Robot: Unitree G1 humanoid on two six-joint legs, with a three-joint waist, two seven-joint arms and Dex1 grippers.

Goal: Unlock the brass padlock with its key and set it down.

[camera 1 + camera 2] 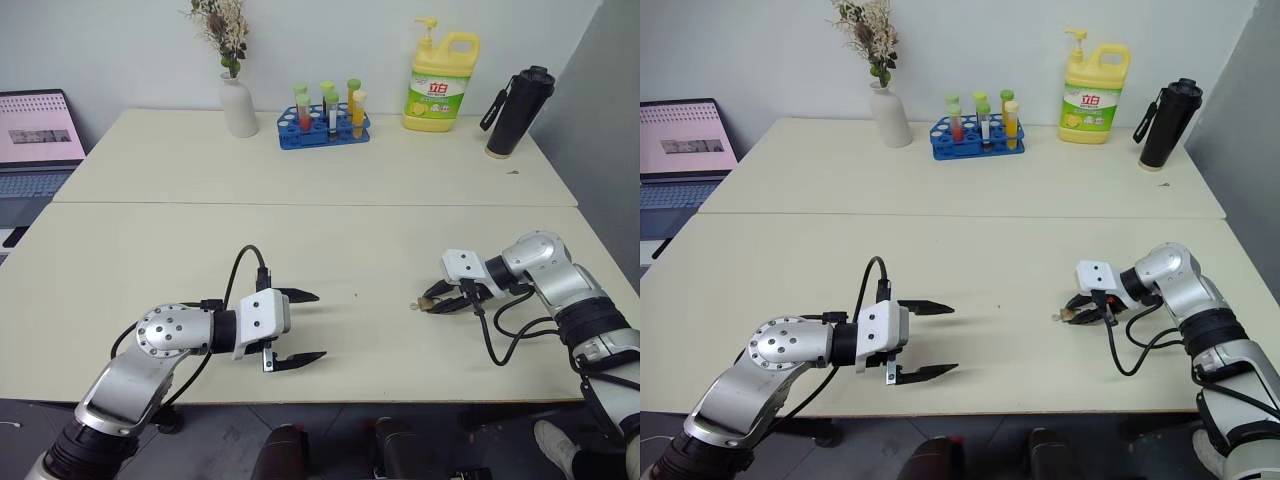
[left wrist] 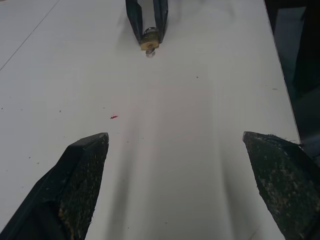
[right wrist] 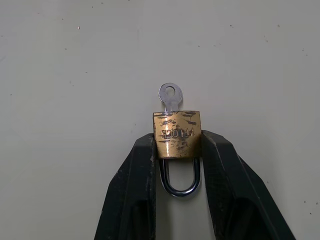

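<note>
**Padlock pinched, key still in its slot**

The left gripper (image 1: 303,327) hovers spread wide and empty. The right gripper (image 3: 176,145) clamps the brass padlock (image 3: 177,134) by its sides on the pale table (image 1: 300,200), the key (image 3: 170,95) protruding. Small, rigid, smooth metal; it probably slips easily, so side pinching suits. A laptop (image 1: 38,135), vase (image 1: 238,105), tube rack (image 1: 325,128) and bottles line the far edge.

Along the far edge of the pale desk (image 1: 300,200): white vase (image 1: 238,105) of dried flowers, then a blue test-tube rack (image 1: 324,128) with coloured tubes standing upright, a yellow pump bottle of dish soap (image 1: 441,82) with a green label, and a black flask (image 1: 518,111) at the far right corner. Off the desk's left side, an open laptop (image 1: 38,140), screen lit pink.
</note>
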